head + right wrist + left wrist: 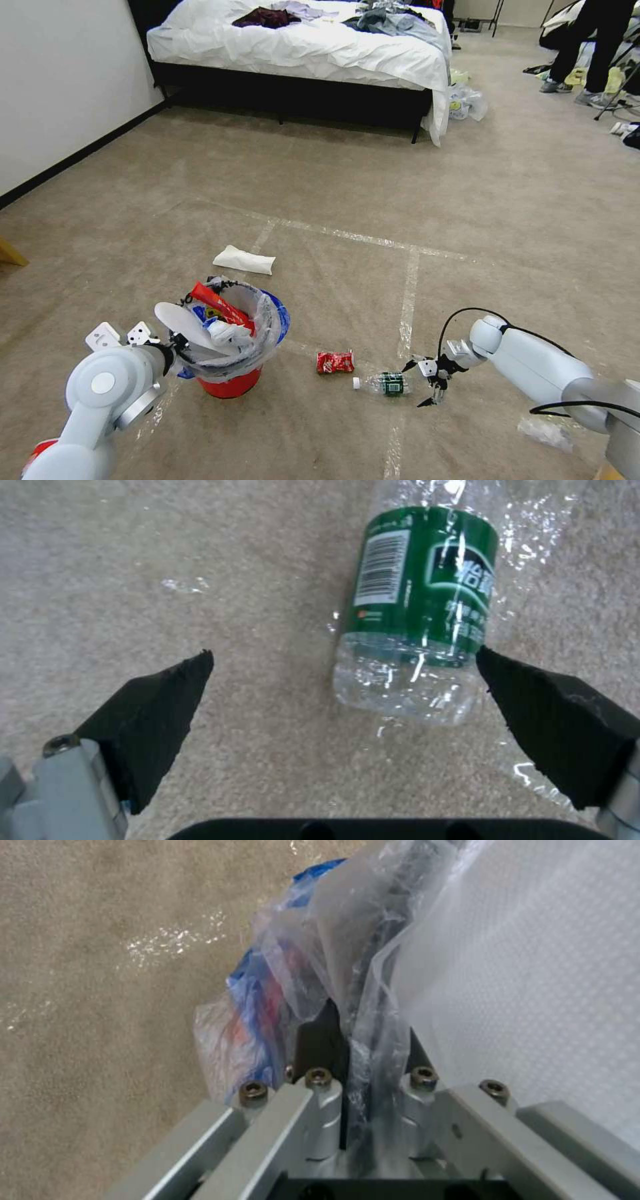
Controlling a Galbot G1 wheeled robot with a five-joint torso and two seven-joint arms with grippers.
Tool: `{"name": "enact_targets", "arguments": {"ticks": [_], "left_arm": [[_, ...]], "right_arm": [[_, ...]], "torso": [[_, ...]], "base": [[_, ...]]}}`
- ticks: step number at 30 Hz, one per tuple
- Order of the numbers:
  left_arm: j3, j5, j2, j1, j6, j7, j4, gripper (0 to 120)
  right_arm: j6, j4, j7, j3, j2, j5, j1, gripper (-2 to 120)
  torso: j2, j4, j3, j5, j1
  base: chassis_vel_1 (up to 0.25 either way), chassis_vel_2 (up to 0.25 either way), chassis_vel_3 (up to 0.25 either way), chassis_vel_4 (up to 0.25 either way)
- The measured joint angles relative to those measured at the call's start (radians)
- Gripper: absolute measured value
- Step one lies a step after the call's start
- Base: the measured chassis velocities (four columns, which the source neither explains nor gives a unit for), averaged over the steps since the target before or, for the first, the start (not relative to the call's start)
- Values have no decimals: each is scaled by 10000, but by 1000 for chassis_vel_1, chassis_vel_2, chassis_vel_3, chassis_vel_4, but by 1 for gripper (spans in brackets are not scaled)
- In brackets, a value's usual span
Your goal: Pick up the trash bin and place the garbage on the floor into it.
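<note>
The trash bin [231, 385], a small red bucket lined with a clear bag [313, 940], is low at the left and holds a white slipper [183, 327] and a red wrapper [222, 308]. My left gripper [175, 350] [363, 1045] is shut on its near rim and bag. Whether the bin rests on the floor [333, 173] I cannot tell. Garbage lies on the carpet: a clear bottle with a green label [387, 385] [427, 580], a crushed red drink can [335, 362] and a white slipper [243, 260]. My right gripper [421, 383] [341, 652] is open just right of the bottle, whose base lies between the fingertips.
Shiny tape lines [408, 293] cross the carpet. A scrap of clear plastic [545, 432] lies near my right arm. A bed [300, 47] with heaped clothes stands at the back, a white wall [60, 87] runs along the left, and a person's legs [587, 47] show far right.
</note>
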Motion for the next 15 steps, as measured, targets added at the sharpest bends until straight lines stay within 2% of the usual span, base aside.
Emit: {"name": "enact_targets", "arguments": {"ticks": [12, 15], "left_arm": [[-5, 79, -46, 32, 6, 50, 7, 4], [5, 97, -34, 37, 6, 54, 7, 4]], "right_arm": [[2, -591, 301, 95, 491, -194, -110, 100], [-28, -728, 348, 187, 624, -200, -121, 95]], "torso": [[0, -2, 0, 0, 0], [0, 0, 0, 1, 0]], "base": [[0, 0, 0, 0], [0, 0, 0, 0]]}}
